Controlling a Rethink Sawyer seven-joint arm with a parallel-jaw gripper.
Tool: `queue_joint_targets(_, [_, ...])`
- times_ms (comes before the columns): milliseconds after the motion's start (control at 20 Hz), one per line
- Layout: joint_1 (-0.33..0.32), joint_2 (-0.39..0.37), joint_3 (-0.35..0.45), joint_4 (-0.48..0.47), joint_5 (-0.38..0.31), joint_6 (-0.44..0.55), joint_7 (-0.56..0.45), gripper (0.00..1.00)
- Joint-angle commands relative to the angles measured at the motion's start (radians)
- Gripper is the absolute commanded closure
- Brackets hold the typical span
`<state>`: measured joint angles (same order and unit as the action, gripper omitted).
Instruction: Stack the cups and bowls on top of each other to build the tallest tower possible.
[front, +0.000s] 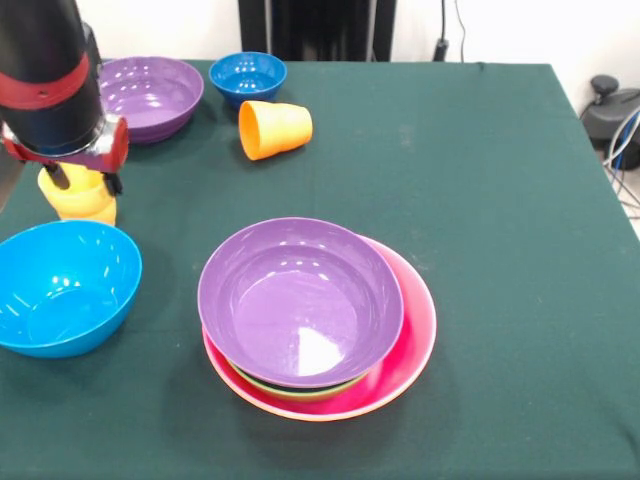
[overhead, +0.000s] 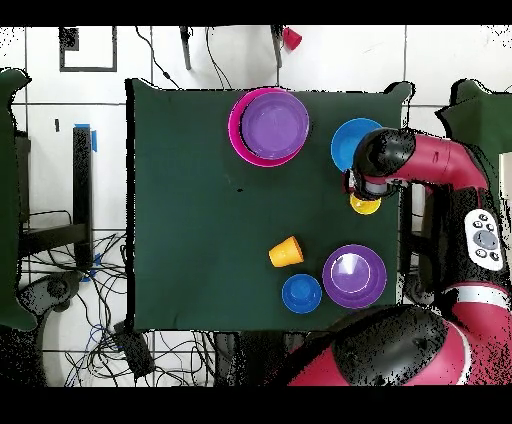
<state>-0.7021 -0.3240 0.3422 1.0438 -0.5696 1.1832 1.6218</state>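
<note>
My gripper (front: 88, 182) hangs low at the table's left side, right at a yellow cup (front: 85, 205) that stands upright on the cloth. In the overhead view the gripper (overhead: 368, 190) partly covers this cup (overhead: 365, 206). An orange cup (front: 275, 129) lies on its side further back. The tower is a purple bowl (front: 300, 300) nested over a thin green rim (front: 300, 392) inside a large pink bowl (front: 415, 335). A light blue bowl (front: 62, 285) sits just in front of the yellow cup. A second purple bowl (front: 150, 95) and a small dark blue bowl (front: 248, 76) stand at the back.
The dark green table (front: 480, 200) has open cloth on its right half in the front view. The black pedestal (front: 315, 28) stands behind the table's far edge. The light blue bowl (overhead: 350, 142) lies close beside the arm (overhead: 440, 165) in the overhead view.
</note>
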Motion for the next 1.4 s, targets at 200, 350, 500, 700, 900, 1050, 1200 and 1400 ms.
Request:
queue_joint_targets(200, [-0.102, -0.094, 0.106, 0.197, -0.036, -0.306, -0.287, 0.00])
queue_joint_targets(350, [-0.102, -0.090, 0.112, 0.181, -0.047, -0.297, -0.305, 0.00])
queue_joint_targets(500, [-0.098, -0.082, 0.117, 0.157, -0.032, -0.257, -0.302, 0.00])
queue_joint_targets(700, [-0.115, -0.074, 0.144, 0.160, -0.016, -0.254, -0.319, 0.00])
queue_joint_targets(900, [-0.113, -0.074, 0.146, 0.156, -0.015, -0.234, -0.309, 0.00])
queue_joint_targets(1050, [-0.101, -0.073, 0.135, 0.149, 0.007, -0.204, -0.241, 0.00])
queue_joint_targets(1200, [-0.083, -0.079, 0.119, 0.151, 0.073, -0.142, -0.113, 0.00])
queue_joint_targets(1400, [-0.061, -0.077, 0.098, 0.134, 0.063, -0.134, -0.134, 0.00])
